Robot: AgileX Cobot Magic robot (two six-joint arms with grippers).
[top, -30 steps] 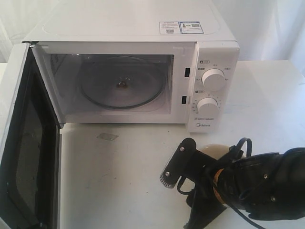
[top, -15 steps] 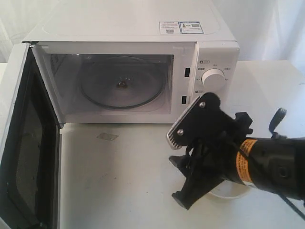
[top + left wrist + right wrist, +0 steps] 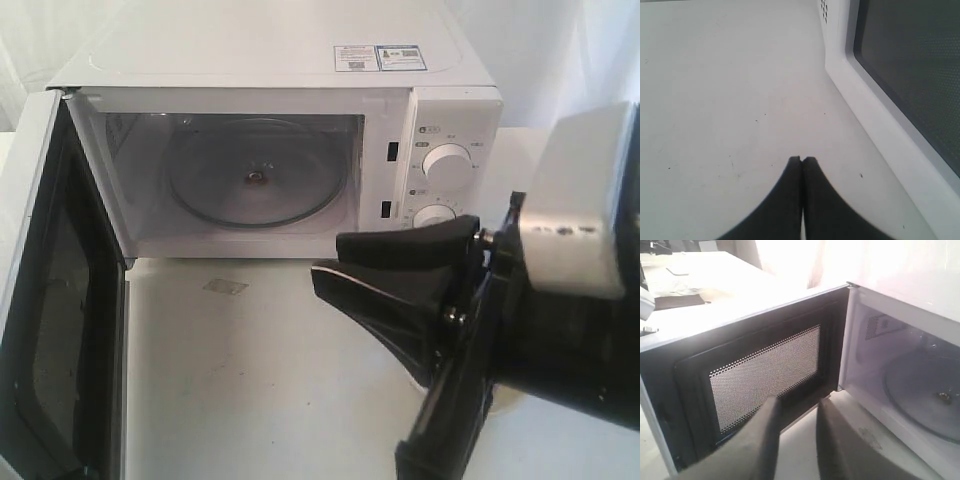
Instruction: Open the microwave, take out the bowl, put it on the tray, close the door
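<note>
The white microwave (image 3: 270,60) stands with its door (image 3: 60,330) swung wide to the left. Its cavity holds only the glass turntable (image 3: 255,175). My right gripper (image 3: 328,258) is open in front of the knob panel, its fingers pointing left with nothing between them. In the right wrist view that gripper (image 3: 798,401) faces the door's mesh window (image 3: 765,375) and the turntable (image 3: 925,395). My left gripper (image 3: 802,159) is shut and empty over the table, beside the door's outer face (image 3: 910,75). Only the edge of the bowl shows, beneath the right gripper, and the tray does not show.
The right arm's bulky wrist (image 3: 570,300) fills the lower right of the exterior view and hides the table behind it and part of the lower knob (image 3: 435,213). A small grey patch (image 3: 225,287) lies on the white table (image 3: 250,380) in front of the cavity.
My right gripper has lifted away from the table and swung to point left toward the open door. The bowl seen behind it earlier is now mostly covered by the arm.
</note>
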